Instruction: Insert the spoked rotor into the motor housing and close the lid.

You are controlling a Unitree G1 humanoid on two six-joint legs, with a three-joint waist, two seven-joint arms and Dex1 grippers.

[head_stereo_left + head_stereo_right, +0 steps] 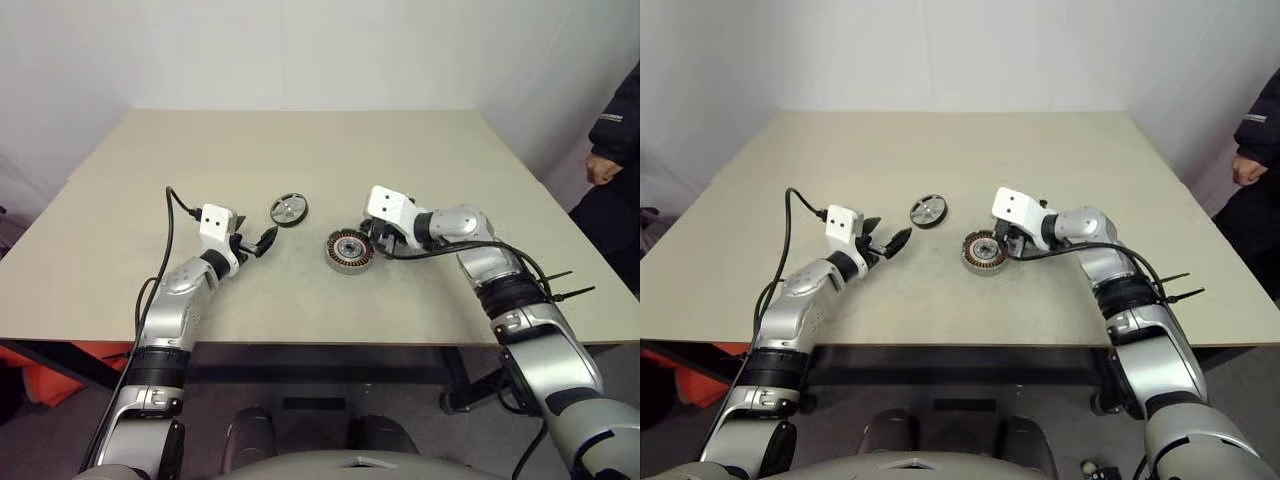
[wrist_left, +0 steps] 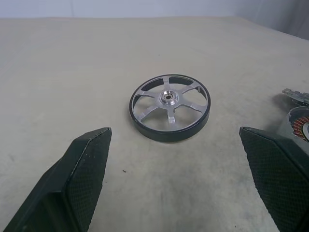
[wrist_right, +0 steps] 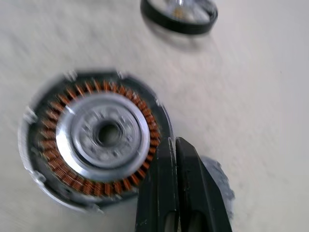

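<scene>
The right gripper (image 3: 179, 193) is pressed shut on nothing, at the lower right rim of the motor housing (image 3: 94, 140), frame centre; the housing could be nudged. The lid (image 3: 217, 181) is partly hidden beneath it. The left gripper (image 2: 176, 183) is spread wide, level, facing the spoked rotor (image 2: 170, 106), untouched upper centre on the table (image 1: 300, 140).

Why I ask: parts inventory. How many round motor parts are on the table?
3: spoked rotor toward the table's middle; motor housing nearer the robot; lid beside the housing, mostly hidden behind the right end effector.
</scene>
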